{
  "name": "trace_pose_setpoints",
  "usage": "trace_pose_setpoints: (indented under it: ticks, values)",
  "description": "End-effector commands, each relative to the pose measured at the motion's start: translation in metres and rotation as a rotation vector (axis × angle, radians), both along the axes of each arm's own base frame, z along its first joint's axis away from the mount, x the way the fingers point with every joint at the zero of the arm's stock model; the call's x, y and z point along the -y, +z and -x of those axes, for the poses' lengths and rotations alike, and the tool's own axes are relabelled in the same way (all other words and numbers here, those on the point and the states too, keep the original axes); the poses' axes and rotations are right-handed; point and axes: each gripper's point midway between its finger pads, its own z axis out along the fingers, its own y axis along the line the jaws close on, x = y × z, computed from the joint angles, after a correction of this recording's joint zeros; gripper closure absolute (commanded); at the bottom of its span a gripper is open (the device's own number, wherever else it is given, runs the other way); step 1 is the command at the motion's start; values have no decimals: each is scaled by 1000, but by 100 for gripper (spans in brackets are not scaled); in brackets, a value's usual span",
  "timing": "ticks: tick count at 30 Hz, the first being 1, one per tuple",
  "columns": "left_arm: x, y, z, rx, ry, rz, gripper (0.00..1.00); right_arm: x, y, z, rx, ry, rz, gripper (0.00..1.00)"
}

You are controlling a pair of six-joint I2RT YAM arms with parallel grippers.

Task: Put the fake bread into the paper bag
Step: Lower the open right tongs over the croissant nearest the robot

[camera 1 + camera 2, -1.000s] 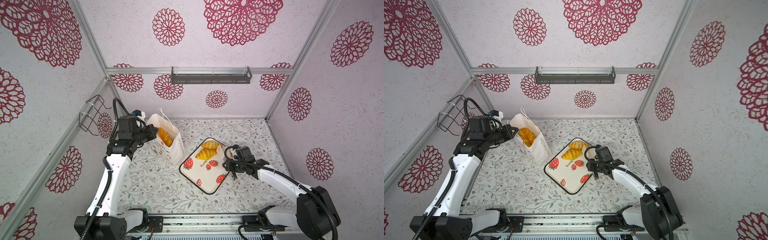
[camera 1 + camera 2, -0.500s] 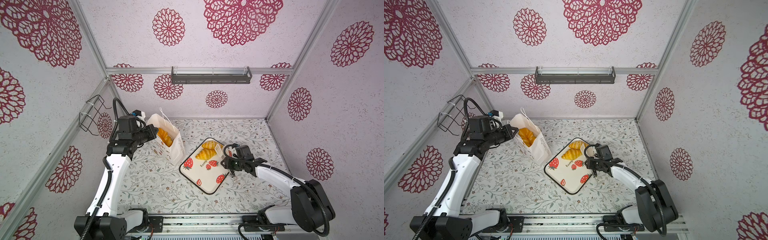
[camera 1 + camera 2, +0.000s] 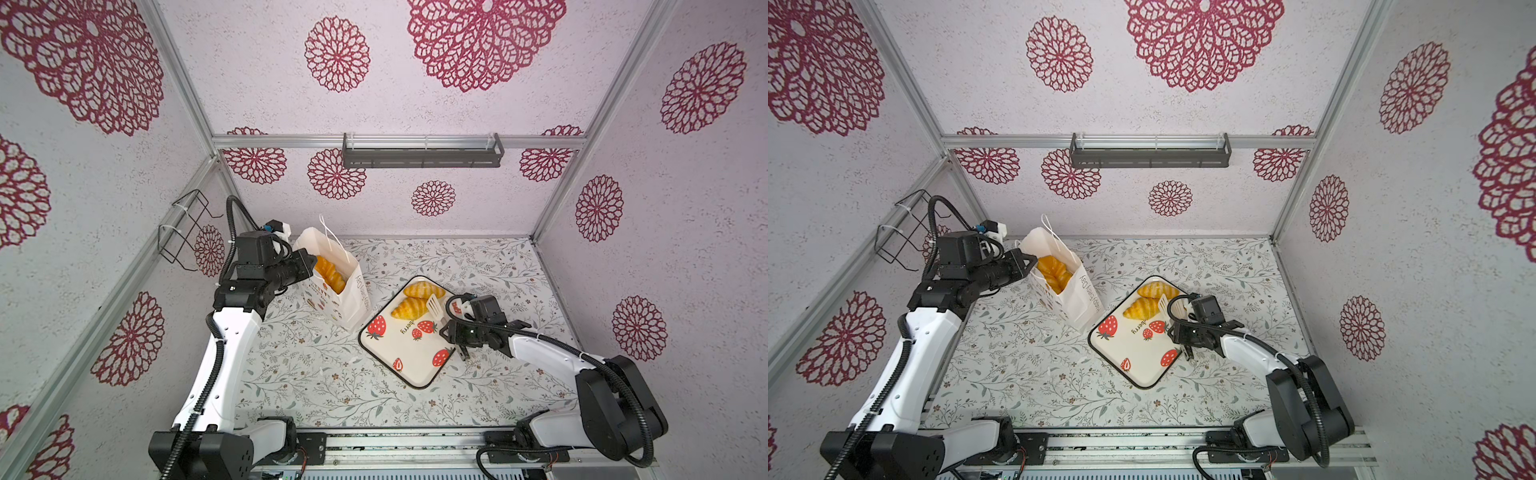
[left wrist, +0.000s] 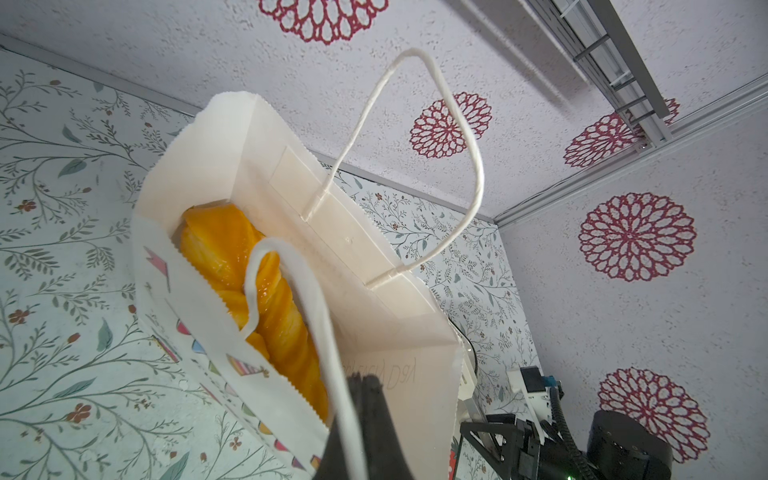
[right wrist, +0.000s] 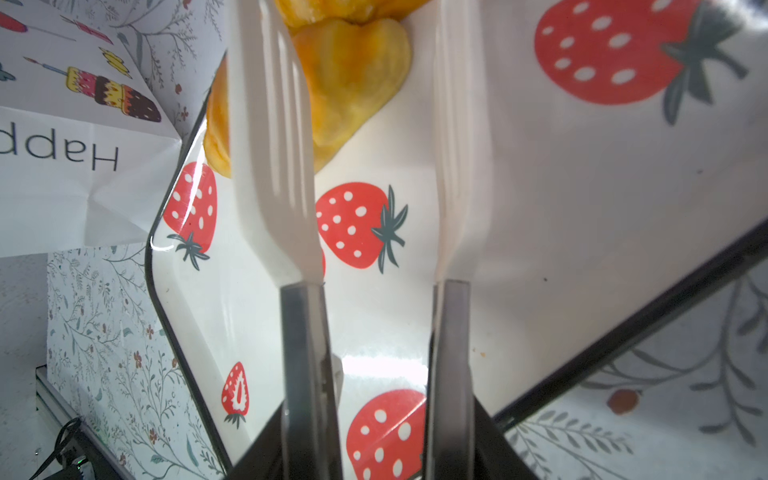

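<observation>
plaited loaf (image 4: pixel 249 291): glossy and golden, standing on end inside the paper bag (image 3: pixel 353 291), with its top below the rim.
croissants (image 3: pixel 409 308): two lie side by side at the far end of the tray (image 3: pixel 409 357), outside the bag.
paper bag: stands at the far left of the table (image 3: pixel 316 374), mouth open and leaning a little to the left. Its base is just beside the tray's left corner.
left gripper (image 4: pixel 368 390): at the bag's left rim, fingers pressed together. The near cord handle (image 4: pixel 291 282) runs along them; I cannot tell whether it is pinched.
right gripper (image 5: pixel 376 453): at the tray's right edge, clamped on the grey arms of the tongs (image 5: pixel 274 166).
tongs: the white slotted blades are spread apart with nothing between them. One blade is just beside the nearer croissant.
</observation>
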Motion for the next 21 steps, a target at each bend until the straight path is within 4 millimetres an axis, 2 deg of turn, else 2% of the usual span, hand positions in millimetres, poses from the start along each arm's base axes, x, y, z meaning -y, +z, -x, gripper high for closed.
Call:
trace_pose_setpoints:
  ticks: [1, 13, 21]
  values:
    - [-2, 4, -3, 15, 2, -3, 100, -7, 23, -8, 69, 14, -57, 63]
    - [-2, 2, -5, 11, 3, 7, 100, -20, 27, 15, 59, 104, -86, 62]
    - [-1, 2, -5, 9, 3, 10, 100, -14, 47, 14, 107, 84, -69, 62]
